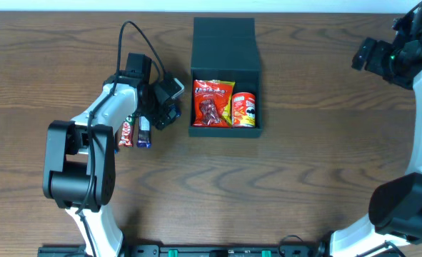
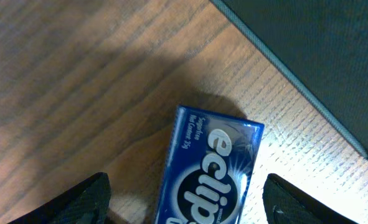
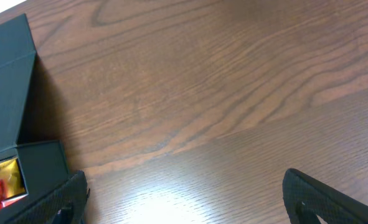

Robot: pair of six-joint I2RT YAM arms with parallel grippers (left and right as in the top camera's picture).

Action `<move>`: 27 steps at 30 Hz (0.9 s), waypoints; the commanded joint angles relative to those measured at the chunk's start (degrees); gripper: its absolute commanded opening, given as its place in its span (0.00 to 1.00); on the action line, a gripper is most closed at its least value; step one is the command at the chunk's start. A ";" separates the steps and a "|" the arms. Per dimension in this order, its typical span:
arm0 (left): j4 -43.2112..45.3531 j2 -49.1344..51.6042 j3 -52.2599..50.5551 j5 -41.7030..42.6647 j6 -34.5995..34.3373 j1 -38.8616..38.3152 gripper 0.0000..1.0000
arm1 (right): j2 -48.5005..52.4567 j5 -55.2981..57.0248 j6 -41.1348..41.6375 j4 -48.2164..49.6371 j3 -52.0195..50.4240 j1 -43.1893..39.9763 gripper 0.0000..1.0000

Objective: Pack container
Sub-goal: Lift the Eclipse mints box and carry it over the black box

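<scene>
The dark container (image 1: pixel 225 43) stands open at the table's middle back, its lid flap folded away. Inside lie a red snack packet (image 1: pixel 212 101) and a small Pringles can (image 1: pixel 244 108). My left gripper (image 1: pixel 161 113) is open, just left of the box. In the left wrist view its fingers (image 2: pixel 190 208) straddle a blue Eclipse gum pack (image 2: pixel 208 174) lying on the table without touching it; the container's wall (image 2: pixel 314 50) is at the upper right. My right gripper (image 1: pixel 371 56) is open and empty at the far right, over bare wood (image 3: pixel 184 205). The container (image 3: pixel 9 93) shows at the left of the right wrist view.
The gum pack (image 1: pixel 145 132) lies apart from a red and white candy bar (image 1: pixel 127 132), partly under my left arm. The table is brown wood (image 1: pixel 303 178).
</scene>
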 commanded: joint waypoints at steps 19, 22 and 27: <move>2.43 -0.07 -2.62 0.20 0.79 -0.02 0.41 | -0.44 0.15 1.49 0.17 0.37 -0.09 0.99; 3.04 -0.07 -2.60 0.20 0.22 -0.02 0.34 | -0.44 0.15 1.49 0.17 0.37 -0.09 1.00; 6.43 -0.09 -2.54 0.20 -7.10 -0.02 0.17 | -0.44 0.15 1.46 0.17 0.37 -0.09 0.99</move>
